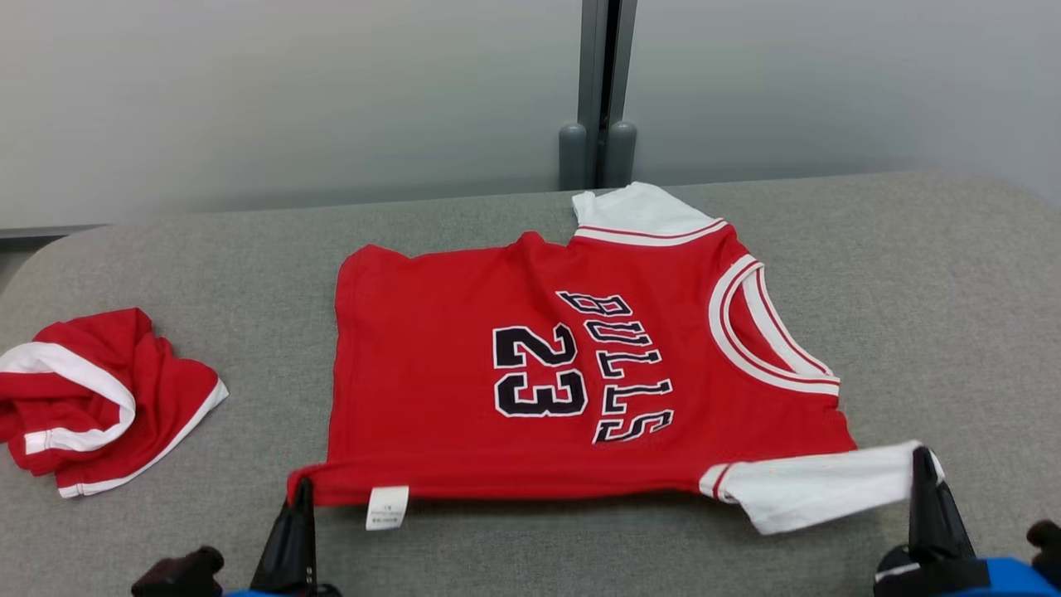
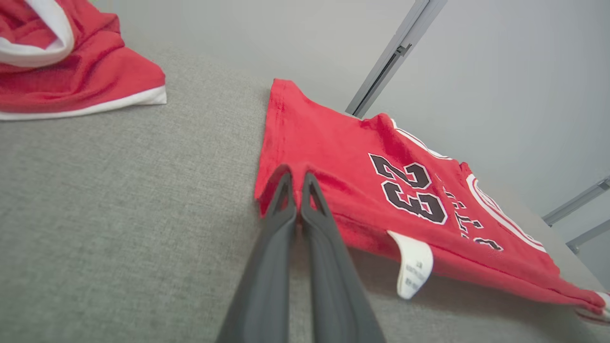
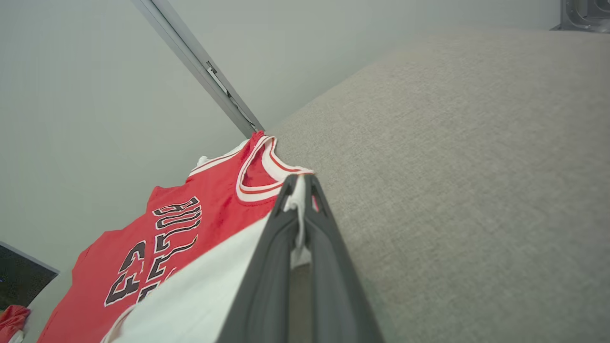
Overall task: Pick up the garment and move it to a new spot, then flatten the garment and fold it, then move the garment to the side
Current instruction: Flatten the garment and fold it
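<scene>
Left gripper (image 2: 296, 181), jaws closed to a narrow pinch on the red hem corner (image 2: 268, 190); right gripper (image 3: 300, 186), likewise clamped, on the end of the white sleeve (image 1: 821, 489). Both stood at the near edge of the grey table (image 1: 912, 274). The jersey (image 1: 464, 398) lay spread face up across the middle of the table, with its near edge raised slightly off the table and the care label (image 1: 387, 506) hanging free. A second red garment (image 1: 91, 398) lay bunched near the table's left edge. The jersey appeared light, limp and thin, so it would likely sag between grips. Corners and hems looked the surest holds, though a narrow pinch could slip.
</scene>
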